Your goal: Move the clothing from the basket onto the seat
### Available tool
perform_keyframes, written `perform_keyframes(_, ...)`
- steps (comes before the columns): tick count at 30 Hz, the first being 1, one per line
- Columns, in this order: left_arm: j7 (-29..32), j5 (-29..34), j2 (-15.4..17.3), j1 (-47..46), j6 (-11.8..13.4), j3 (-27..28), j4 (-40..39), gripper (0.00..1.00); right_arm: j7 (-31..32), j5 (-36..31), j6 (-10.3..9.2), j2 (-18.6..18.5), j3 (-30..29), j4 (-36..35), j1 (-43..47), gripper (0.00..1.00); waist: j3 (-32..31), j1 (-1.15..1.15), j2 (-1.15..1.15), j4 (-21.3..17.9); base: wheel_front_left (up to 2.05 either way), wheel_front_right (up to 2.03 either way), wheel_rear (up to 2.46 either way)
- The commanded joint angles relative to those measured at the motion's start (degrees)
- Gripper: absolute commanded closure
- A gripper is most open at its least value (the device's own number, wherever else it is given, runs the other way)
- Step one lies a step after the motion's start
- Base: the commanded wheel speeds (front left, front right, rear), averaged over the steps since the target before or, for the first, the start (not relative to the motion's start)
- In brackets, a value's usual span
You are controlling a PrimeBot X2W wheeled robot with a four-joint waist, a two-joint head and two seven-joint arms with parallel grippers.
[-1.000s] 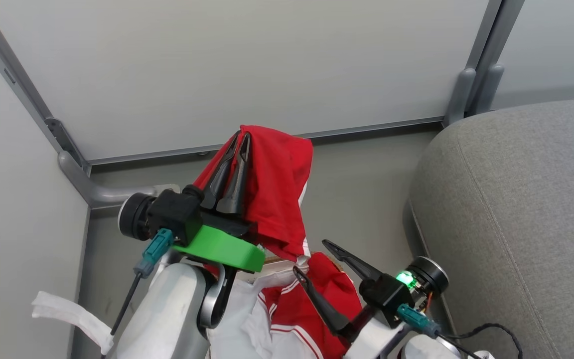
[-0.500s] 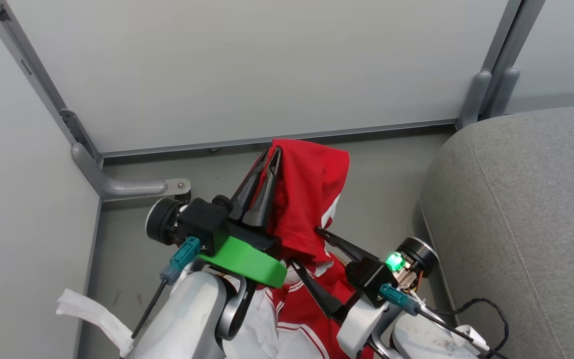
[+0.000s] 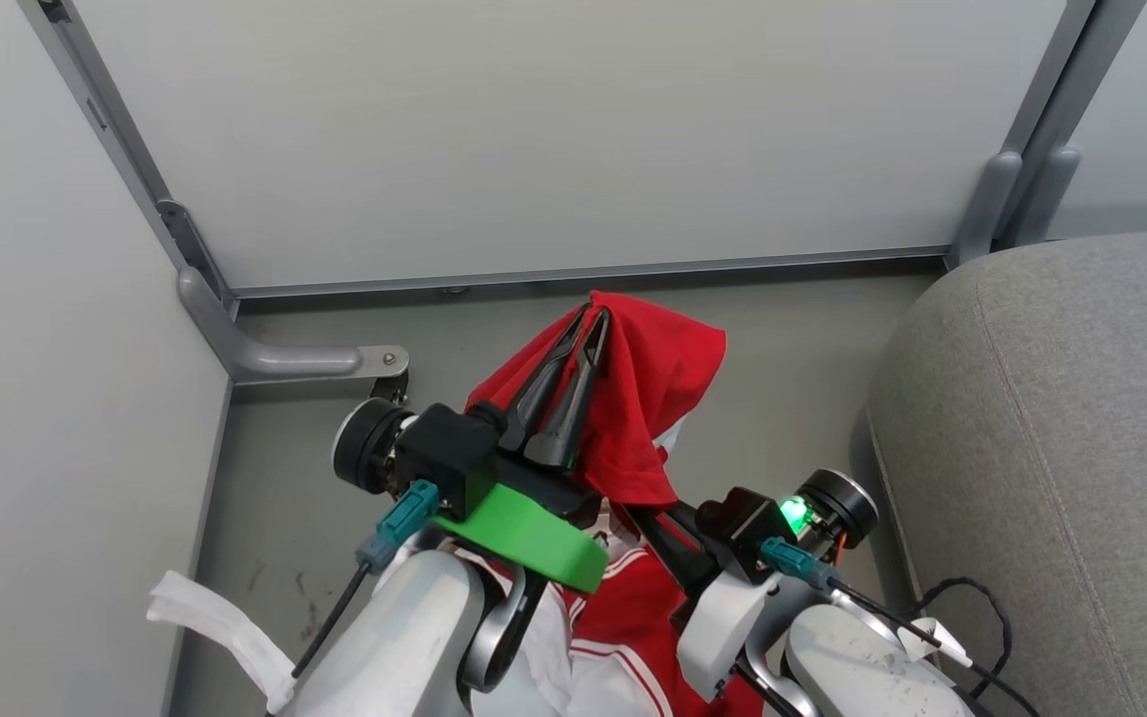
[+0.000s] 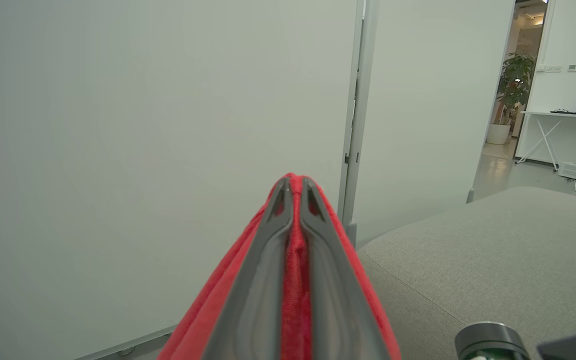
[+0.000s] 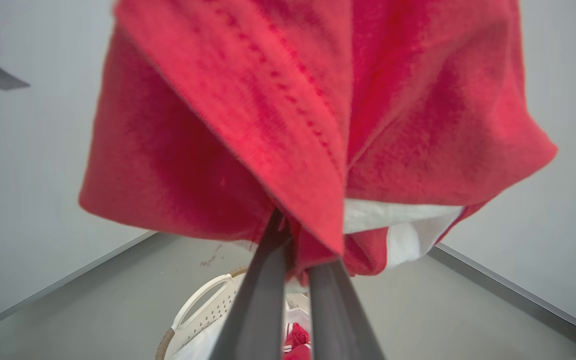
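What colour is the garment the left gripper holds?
Bright red garment with white at its lower edge; clearest in the right wrist view.

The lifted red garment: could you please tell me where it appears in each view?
Head view: red garment centre, draped over the left gripper.
Left wrist view: bottom centre, pinched between the fingers.
Right wrist view: upper middle, hanging over the fingers.
Shared landmark: the pale wall panel behind it.

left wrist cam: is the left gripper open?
No, the left gripper has its two fingers pressed together with the red garment pinched between them.
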Motion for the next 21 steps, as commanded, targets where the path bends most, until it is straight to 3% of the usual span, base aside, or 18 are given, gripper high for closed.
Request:
perform_keyframes(1, 0.0, -0.3, 0.1, -0.7, 0.4, 0.2, 0.2, 1.00, -0.1, 0.4, -0.06, -0.2, -0.2, 0.2, 0.0, 1.00, 0.0, 0.00, 0.00, 0.0, 0.00, 0.00, 0.00)
perform_keyframes(9, 0.0, 0.3, 0.1, 0.3, 0.6, 0.9, 1.1, 1.00, -0.1, 1.0, -0.06, -0.2, -1.4, -1.0, 1.2, 1.00, -0.1, 0.00, 0.00, -1.2, 0.00, 0.00, 0.00)
perform_keyframes(10, 0.0, 0.1, 0.1, 0.5, 0.7, 0.9, 1.1, 0.78, -0.1, 1.0, -0.06, -0.2, -1.7, -1.4, 1.4, 1.00, -0.1, 0.00, 0.00, -1.5, 0.00, 0.00, 0.00)
perform_keyframes(11, 0.0, -0.2, 0.1, 0.7, 0.8, 1.0, 1.4, 0.00, -0.1, 1.1, -0.06, -0.2, -2.0, -1.7, 1.6, 1.00, -0.1, 0.00, 0.00, -1.9, 0.00, 0.00, 0.00)
perform_keyframes(15, 0.0, 0.9, 0.1, 1.1, 1.2, 1.9, 1.9, 0.00, -0.1, 1.3, -0.05, -0.2, -3.8, -3.4, 2.9, 1.00, 0.1, 0.00, 0.00, -4.1, 0.00, 0.00, 0.00)
perform_keyframes(21, 0.0, 3.2, 0.1, 2.4, 1.1, 4.3, 3.5, 0.00, -0.1, 1.5, -0.07, -0.2, -6.4, -7.4, 5.3, 1.00, 0.4, 0.00, 0.00, -10.6, 0.00, 0.00, 0.00)
